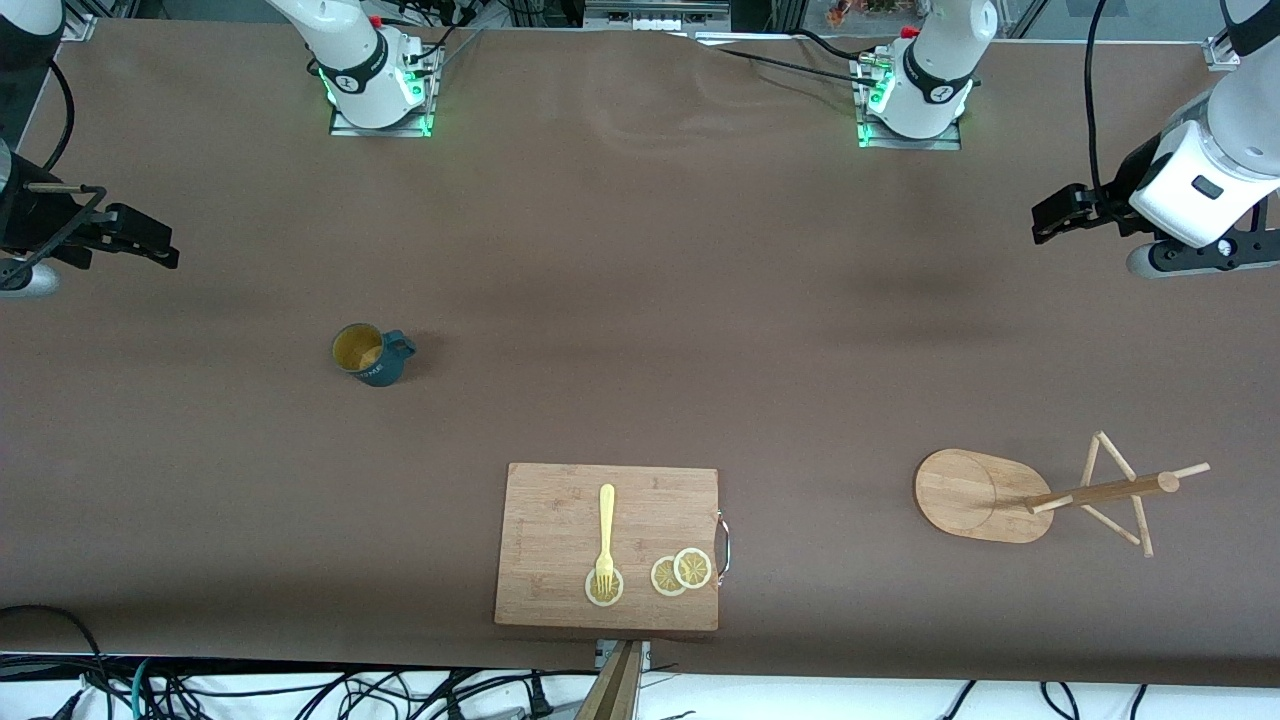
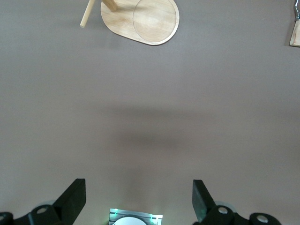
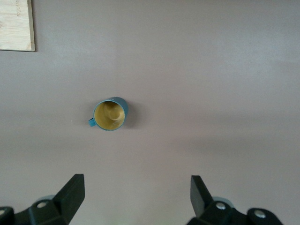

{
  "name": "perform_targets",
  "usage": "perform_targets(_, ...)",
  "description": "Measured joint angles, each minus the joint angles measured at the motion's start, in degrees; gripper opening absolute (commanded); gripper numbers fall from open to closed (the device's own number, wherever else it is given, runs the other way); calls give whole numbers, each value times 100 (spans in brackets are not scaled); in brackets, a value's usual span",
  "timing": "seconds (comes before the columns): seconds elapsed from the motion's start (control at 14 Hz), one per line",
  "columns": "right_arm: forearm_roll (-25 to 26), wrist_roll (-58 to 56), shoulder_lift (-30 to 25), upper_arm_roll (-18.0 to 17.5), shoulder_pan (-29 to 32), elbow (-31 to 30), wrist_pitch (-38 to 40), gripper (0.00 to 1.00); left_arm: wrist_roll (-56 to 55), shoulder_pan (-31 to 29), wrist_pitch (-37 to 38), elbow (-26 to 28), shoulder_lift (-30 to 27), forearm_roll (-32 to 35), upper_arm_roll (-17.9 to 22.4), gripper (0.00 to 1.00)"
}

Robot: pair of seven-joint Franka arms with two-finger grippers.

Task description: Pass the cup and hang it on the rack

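Cup (image 1: 372, 355) upright with nothing inside, rack (image 1: 985, 496) apart, left gripper (image 2: 138, 201), right gripper (image 3: 137, 199) released.

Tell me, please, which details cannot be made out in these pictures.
- Small pale lettering on the dark teal mug: too small to read in the front view; the right wrist view looks down into it.
- Light wooden mug rack: post and pegs cut off by the left wrist view's edge.
- Rectangular wooden cutting board: only a corner shows in the right wrist view.
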State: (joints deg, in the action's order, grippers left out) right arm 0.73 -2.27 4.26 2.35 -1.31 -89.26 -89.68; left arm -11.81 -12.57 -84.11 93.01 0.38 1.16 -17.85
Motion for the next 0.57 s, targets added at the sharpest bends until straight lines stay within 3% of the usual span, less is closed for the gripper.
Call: perform_targets(0.57,0,0,0,0,0,0,0,100,0,12,0,-3,10,19,-35,100)
